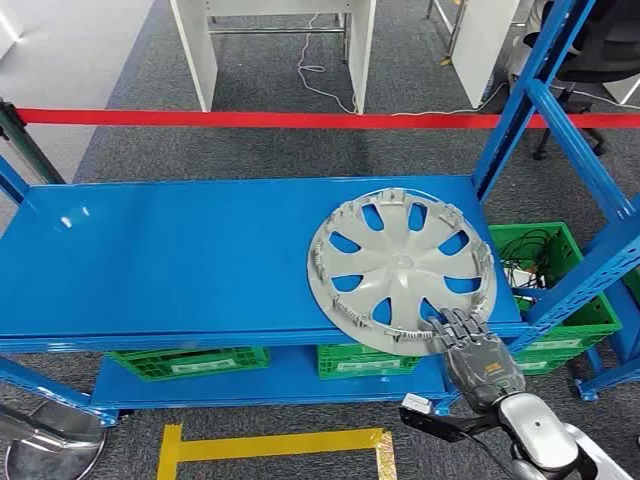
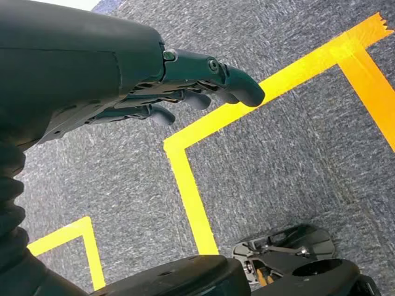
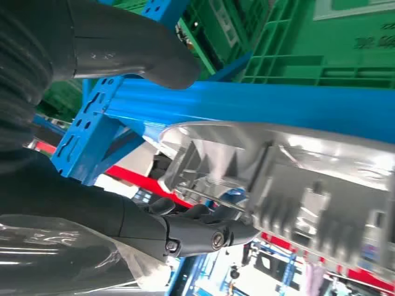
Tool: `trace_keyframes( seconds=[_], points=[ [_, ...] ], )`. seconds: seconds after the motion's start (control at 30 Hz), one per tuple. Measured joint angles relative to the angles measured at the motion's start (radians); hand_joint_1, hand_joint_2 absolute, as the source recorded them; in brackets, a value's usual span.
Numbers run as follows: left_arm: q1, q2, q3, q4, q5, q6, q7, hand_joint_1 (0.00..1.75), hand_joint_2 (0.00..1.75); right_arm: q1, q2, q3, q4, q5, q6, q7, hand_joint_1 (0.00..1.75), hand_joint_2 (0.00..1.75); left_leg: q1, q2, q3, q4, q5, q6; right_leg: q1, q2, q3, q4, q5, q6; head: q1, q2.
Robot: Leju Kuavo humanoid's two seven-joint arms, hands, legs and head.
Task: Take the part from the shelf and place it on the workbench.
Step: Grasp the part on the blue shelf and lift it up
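A grey plastic hubcap lies flat on the right part of the blue shelf, its near rim slightly over the shelf's front edge. My right hand reaches up to that rim, with its fingers laid on the hubcap's top. In the right wrist view the hubcap sits between the fingers and the thumb, and the thumb stands off against the shelf's blue beam. My left hand hangs over grey carpet with loosely extended fingers, holding nothing.
Blue shelf uprights rise close to the hubcap's right. Green crates sit on the lower level, and another holding cables is at the right. Yellow tape marks the floor in front; a red line runs behind.
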Motion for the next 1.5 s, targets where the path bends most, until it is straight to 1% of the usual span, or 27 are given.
trace_keyframes(
  seconds=[0.47,0.77,1.03,1.37,1.4,1.43,1.5],
  points=[
    [0.000,0.009,0.014,0.002,0.002,-0.012,-0.009,0.00,1.75,-0.041,0.010,-0.027,0.052,-0.010,-0.001,-0.023,0.00,1.75,0.000,0.000,0.000,0.000,0.000,0.000,0.000,0.000,0.000,0.000,0.000,0.000,0.000,0.000],
    [-0.001,0.013,0.021,0.002,-0.007,-0.020,-0.009,0.00,1.75,-0.094,0.020,-0.035,0.106,-0.027,0.010,-0.031,0.00,1.75,0.000,0.000,0.000,0.000,0.000,0.000,0.000,0.000,0.000,0.000,0.000,0.000,0.000,0.000],
    [-0.002,0.013,0.022,0.002,-0.014,-0.021,-0.009,0.00,1.75,-0.152,0.041,-0.032,0.170,-0.030,0.023,-0.036,0.00,1.75,0.000,0.000,0.000,0.000,0.001,0.000,0.000,0.000,0.000,0.000,0.001,0.000,0.000,0.000],
    [-0.004,0.013,0.023,0.002,-0.021,-0.022,-0.009,0.00,1.75,-0.215,0.061,0.000,0.242,-0.026,0.025,-0.038,0.01,1.75,0.000,0.000,0.000,0.000,0.001,0.000,0.000,0.000,0.000,0.000,0.001,0.000,0.000,0.000],
    [-0.004,0.013,0.023,0.002,-0.022,-0.022,-0.009,0.00,1.75,-0.220,0.063,0.004,0.248,-0.024,0.026,-0.040,0.09,1.75,0.000,0.000,0.000,0.000,0.001,0.000,0.000,0.000,0.000,0.000,0.001,0.000,0.000,0.000],
    [-0.004,0.013,0.023,0.002,-0.023,-0.022,-0.009,0.00,1.75,-0.224,0.065,0.008,0.254,-0.021,0.026,-0.041,0.38,1.75,0.000,0.000,0.000,0.000,0.001,0.000,0.000,0.000,0.000,0.000,0.001,0.000,0.000,0.000],
    [-0.005,0.013,0.024,0.002,-0.025,-0.023,-0.009,0.00,1.75,-0.232,0.068,0.017,0.263,-0.016,0.025,-0.044,1.23,1.75,0.000,0.000,0.000,0.000,0.001,0.000,0.000,0.000,0.000,0.000,0.001,0.000,0.000,0.000]
  ],
)
